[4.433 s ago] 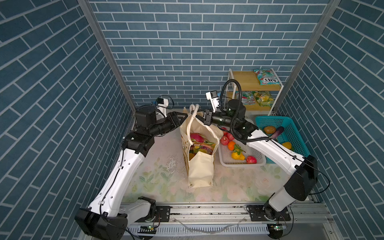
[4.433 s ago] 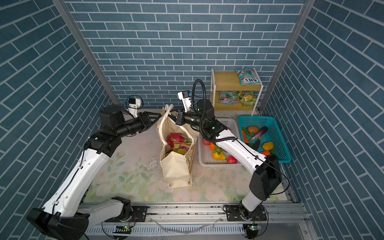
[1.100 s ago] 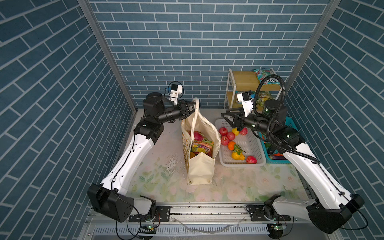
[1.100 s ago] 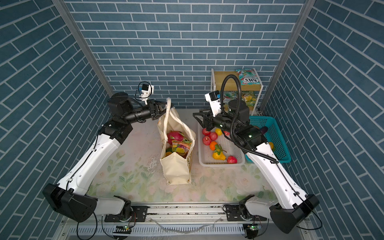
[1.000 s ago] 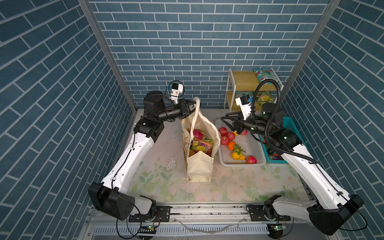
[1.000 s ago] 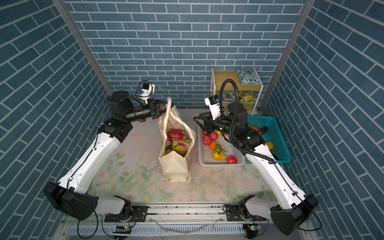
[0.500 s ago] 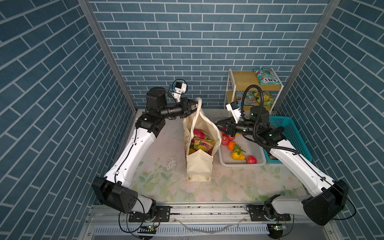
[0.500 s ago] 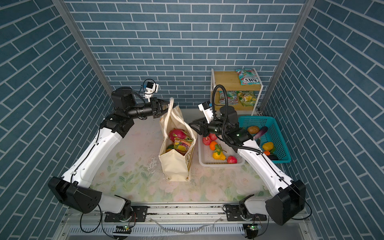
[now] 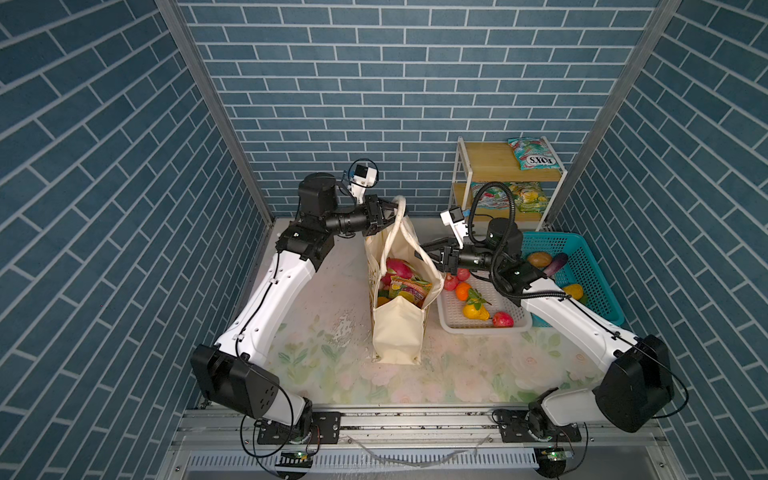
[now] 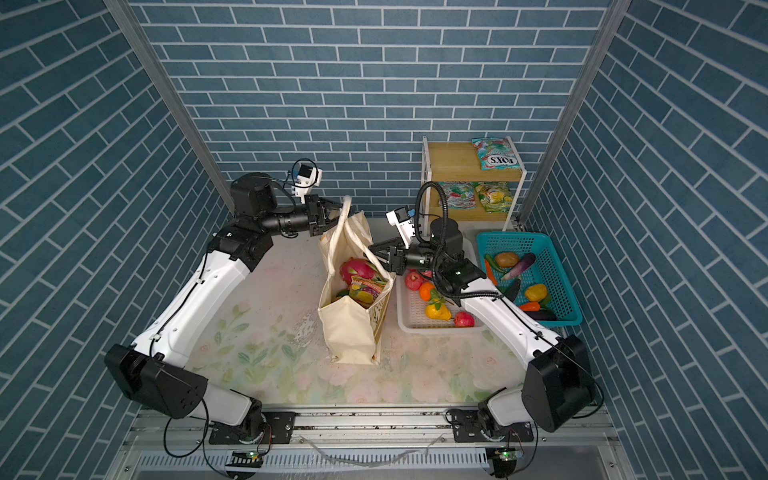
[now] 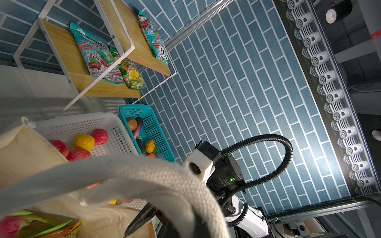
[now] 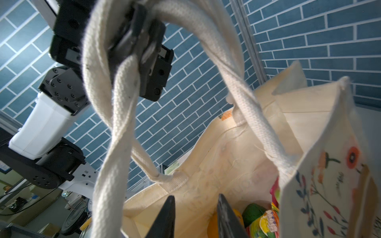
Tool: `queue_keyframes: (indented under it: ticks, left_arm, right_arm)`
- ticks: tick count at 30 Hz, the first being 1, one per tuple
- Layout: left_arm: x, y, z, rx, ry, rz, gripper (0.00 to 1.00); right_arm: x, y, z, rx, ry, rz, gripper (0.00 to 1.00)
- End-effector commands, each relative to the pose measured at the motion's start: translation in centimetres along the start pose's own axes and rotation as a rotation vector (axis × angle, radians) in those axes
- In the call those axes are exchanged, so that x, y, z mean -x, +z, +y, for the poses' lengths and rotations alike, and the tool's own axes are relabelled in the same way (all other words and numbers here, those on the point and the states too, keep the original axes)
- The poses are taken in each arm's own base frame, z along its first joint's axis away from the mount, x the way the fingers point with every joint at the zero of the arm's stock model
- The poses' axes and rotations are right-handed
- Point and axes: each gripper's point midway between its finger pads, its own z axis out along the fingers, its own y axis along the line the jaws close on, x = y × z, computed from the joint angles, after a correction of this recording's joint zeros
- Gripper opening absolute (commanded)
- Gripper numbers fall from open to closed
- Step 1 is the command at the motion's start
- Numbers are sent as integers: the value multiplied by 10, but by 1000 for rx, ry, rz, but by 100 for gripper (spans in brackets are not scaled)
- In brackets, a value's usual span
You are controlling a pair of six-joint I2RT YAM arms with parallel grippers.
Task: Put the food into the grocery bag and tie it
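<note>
Grocery bag (image 9: pixel 397 332) upright, left tool (image 9: pixel 390 209) clamped on its rope handles (image 9: pixel 402 218), right tool (image 9: pixel 426 251) apart at rim, white basket (image 9: pixel 486 330) beside

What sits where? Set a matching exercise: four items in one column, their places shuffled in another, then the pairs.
Items
1. dragon fruit
2. purple eggplant
3. red apple
4. lone FOX'S packet

Places
A. teal basket
B. rack's top shelf
C. grocery bag
D. white basket

Pairs: 1-C, 2-A, 3-D, 4-B
</note>
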Motion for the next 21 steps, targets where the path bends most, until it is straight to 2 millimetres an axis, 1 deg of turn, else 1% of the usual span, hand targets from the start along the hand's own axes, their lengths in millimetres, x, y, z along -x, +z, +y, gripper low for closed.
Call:
queue_keyframes:
  ticks: [1, 5, 9, 13, 17, 21]
  left_arm:
    - [8, -2, -9, -21, 67, -29, 0]
    - [8, -2, 0, 7, 56, -49, 0]
    - [8, -8, 10, 92, 72, -87, 0]
    - [5, -17, 22, 195, 89, -129, 0]
    - [3, -27, 34, 292, 106, -177, 0]
    - [-2, -33, 43, 393, 147, -206, 0]
  right_arm:
    - [11, 10, 26, 131, -20, -48, 35]
    - [16, 23, 35, 198, -14, -89, 36]
    - [27, 30, 42, 258, -9, -158, 39]
    - [36, 35, 45, 305, -2, -218, 43]
    - [39, 41, 48, 338, 4, -255, 46]
    - [48, 41, 52, 372, 17, -300, 49]
